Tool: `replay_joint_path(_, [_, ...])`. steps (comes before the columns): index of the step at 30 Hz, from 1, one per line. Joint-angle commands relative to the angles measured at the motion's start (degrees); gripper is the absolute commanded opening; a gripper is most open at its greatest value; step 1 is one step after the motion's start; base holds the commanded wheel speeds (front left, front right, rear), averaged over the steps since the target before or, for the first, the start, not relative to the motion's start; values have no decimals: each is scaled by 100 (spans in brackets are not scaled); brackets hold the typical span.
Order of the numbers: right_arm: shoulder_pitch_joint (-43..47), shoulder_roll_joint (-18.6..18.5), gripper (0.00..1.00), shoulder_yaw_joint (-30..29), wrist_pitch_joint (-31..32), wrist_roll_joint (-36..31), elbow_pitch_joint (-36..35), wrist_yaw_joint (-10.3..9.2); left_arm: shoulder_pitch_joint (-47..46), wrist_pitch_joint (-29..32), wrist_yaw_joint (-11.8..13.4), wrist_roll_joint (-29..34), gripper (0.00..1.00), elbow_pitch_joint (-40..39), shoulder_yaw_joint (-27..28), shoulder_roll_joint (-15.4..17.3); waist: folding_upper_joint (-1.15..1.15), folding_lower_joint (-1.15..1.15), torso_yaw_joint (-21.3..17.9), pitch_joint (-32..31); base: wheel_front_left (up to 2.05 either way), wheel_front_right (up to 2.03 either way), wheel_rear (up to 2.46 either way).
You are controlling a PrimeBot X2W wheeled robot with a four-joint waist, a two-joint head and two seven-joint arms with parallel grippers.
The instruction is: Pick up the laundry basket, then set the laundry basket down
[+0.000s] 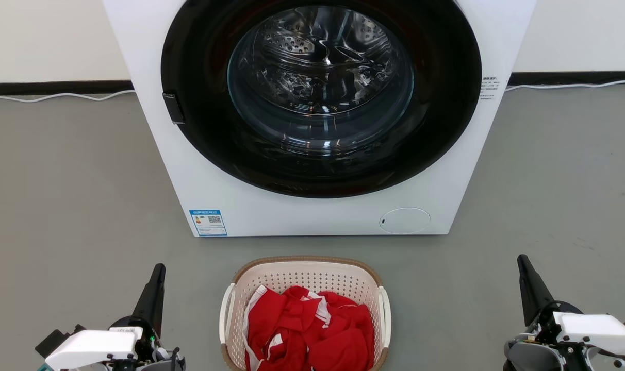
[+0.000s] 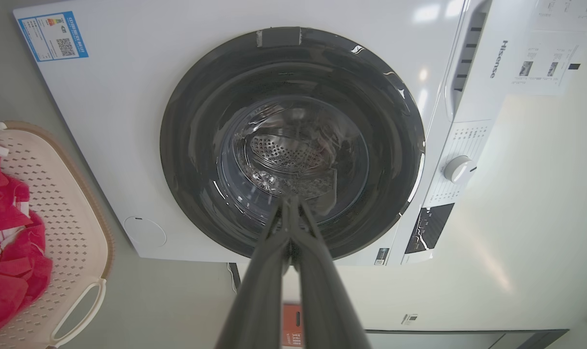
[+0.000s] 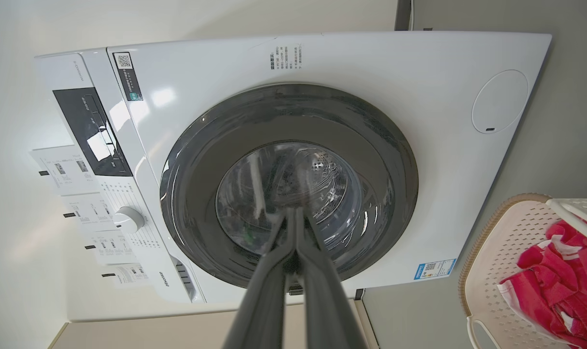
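Note:
The laundry basket (image 1: 302,273), cream perforated plastic with a brown woven-look rim and white side loop handles, stands on the grey floor at the bottom centre of the head view, holding red and white clothes. It also shows at the left edge of the left wrist view as the basket (image 2: 70,228) and at the lower right of the right wrist view as the basket (image 3: 497,271). My left gripper (image 1: 159,269) is shut, well left of the basket and apart from it. My right gripper (image 1: 522,259) is shut, well right of it. Neither holds anything.
A white front-loading washing machine (image 1: 312,216) with a dark round closed door stands right behind the basket. A white cable (image 1: 60,96) runs along the wall base. Bare grey floor (image 1: 75,206) lies on both sides of the machine and basket.

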Motion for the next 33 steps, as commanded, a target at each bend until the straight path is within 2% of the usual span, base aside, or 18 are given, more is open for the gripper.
replay_joint_path(1, [-240,-62,0,111,58,38,-177,0,-307,36,-58,-28,0,-164,178,58,0,0,0,0,0,0,0])
replay_joint_path(33, [-240,-62,0,111,58,38,-177,0,-307,36,-58,-29,0,-164,177,58,0,0,0,0,0,0,0])
